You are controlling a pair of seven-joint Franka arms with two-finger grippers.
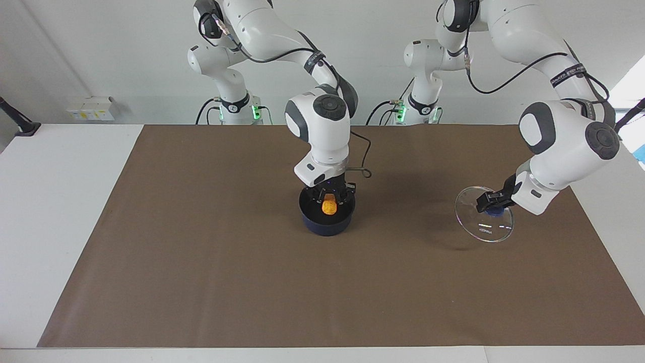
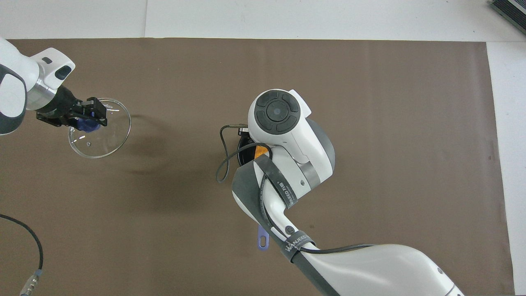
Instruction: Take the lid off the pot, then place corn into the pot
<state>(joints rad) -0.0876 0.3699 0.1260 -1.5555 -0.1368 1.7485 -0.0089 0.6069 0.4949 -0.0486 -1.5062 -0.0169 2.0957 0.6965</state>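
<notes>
Bright, even light — soft shadows

Robotics lab, two bench-mounted arms, brown paper mat (image 1: 201, 282) on white table (image 1: 60, 212), bare white wall

A black strap (image 2: 289, 197) on the right arm said "WANJEED" in white letters, and the same word showed on a second strap (image 2: 298, 242) lower down that arm

Brown mat (image 1: 201, 282) (image 2: 390, 102) covers most of white table (image 1: 60, 201) (image 2: 287, 18), small white box (image 1: 90, 108) with yellow labels by the wall at the right arm's end.
</notes>
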